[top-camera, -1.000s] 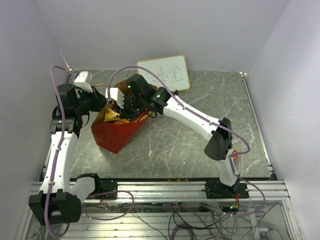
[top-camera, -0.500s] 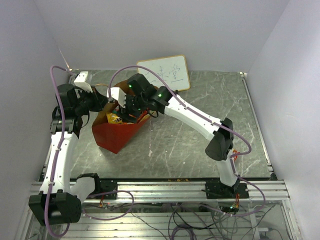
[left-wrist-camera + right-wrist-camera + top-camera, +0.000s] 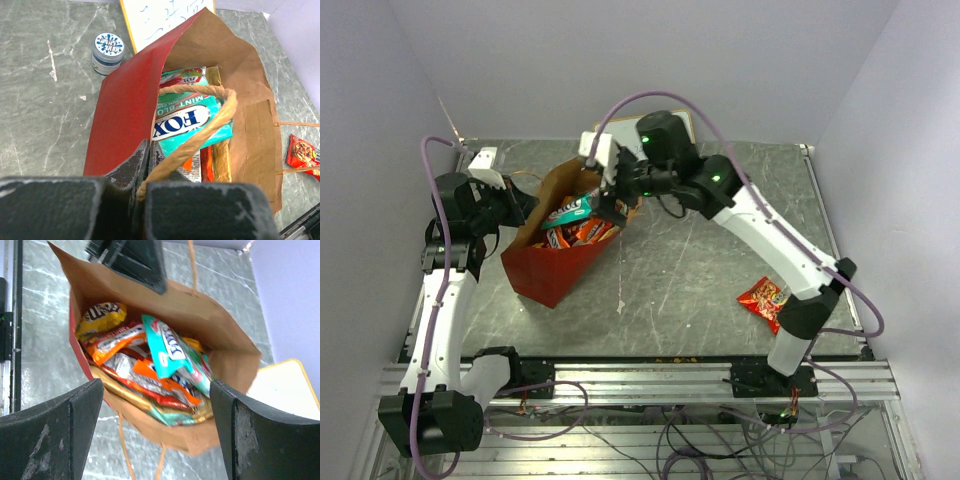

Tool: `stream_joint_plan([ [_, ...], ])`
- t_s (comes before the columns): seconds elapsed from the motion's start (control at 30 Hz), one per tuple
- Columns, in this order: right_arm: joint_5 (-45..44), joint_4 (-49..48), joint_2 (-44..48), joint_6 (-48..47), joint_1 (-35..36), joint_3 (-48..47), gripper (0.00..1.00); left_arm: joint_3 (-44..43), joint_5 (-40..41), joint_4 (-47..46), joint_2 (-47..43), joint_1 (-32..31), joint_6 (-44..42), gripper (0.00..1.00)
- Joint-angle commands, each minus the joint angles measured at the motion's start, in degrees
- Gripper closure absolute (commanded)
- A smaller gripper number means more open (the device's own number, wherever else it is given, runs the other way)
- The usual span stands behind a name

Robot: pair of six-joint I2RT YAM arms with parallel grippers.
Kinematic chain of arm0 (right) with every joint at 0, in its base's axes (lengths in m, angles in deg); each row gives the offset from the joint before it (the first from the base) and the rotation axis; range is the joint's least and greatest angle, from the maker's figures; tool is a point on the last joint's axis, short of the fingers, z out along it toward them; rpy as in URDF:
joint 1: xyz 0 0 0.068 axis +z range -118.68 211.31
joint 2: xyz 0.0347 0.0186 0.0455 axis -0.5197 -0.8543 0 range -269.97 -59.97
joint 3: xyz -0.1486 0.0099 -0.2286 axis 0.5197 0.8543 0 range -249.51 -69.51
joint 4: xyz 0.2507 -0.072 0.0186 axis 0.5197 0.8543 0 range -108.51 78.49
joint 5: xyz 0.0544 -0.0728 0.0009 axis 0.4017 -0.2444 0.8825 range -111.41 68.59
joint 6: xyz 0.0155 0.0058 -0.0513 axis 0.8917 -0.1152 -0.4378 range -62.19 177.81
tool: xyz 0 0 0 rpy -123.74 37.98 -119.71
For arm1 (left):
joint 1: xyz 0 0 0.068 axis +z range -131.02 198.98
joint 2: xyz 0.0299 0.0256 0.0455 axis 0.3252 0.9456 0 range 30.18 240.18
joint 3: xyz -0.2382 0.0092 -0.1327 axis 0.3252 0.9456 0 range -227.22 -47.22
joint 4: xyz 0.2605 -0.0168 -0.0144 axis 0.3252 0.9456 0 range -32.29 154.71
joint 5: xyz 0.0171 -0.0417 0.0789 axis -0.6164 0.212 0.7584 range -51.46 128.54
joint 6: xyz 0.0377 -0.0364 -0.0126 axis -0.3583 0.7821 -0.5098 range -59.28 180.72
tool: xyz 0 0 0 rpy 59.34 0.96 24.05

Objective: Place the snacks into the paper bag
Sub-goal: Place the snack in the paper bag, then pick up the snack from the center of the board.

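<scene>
The paper bag (image 3: 552,268), red outside and brown inside, stands open at the table's left. My left gripper (image 3: 145,152) is shut on its near wall, at the foot of the twisted handle (image 3: 200,137). Several snacks fill the bag: a teal packet (image 3: 192,122) on top, with orange (image 3: 112,342), yellow (image 3: 102,312) and red ones beneath it. My right gripper (image 3: 157,390) hangs open above the bag's mouth with nothing between its fingers. In the top view that gripper (image 3: 610,195) is at the bag's back rim. One red snack packet (image 3: 763,300) lies on the table at the right.
A whiteboard (image 3: 165,15) lies behind the bag, largely hidden by the right arm in the top view. A small round jar (image 3: 108,52) stands left of it. The loose red packet (image 3: 302,152) lies beyond the bag's far handle.
My right gripper has opened and lifted out of the bag toward the back right. A teal packet now lies on top of the snacks. The left gripper has kept its hold.
</scene>
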State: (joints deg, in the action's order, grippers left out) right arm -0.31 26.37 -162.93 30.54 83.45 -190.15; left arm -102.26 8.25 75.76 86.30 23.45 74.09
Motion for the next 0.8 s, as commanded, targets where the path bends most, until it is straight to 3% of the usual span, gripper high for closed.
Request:
stream_joint_plan([
  [0.0, 3.1, -0.5, 5.9, 0.7, -5.5, 4.1, 0.13, 0.0, -1.8, -2.7, -1.1, 0.5, -0.7, 0.93],
  [0.27, 6.1, 0.0, 14.2, 3.7, -18.7, 11.7, 0.14, 0.3, -1.7, -3.3, -0.5, 0.5, -1.5, 0.93],
  [0.53, 7.3, 4.1, 25.8, 0.9, -34.8, 31.2, 0.15, 0.4, -2.0, -3.6, -0.4, 0.5, -2.4, 0.93],
  [0.77, 2.2, 13.7, 29.8, -6.5, -43.3, 45.1, 0.15, -0.4, -2.4, -3.2, 0.8, 0.5, -3.0, 0.93],
])
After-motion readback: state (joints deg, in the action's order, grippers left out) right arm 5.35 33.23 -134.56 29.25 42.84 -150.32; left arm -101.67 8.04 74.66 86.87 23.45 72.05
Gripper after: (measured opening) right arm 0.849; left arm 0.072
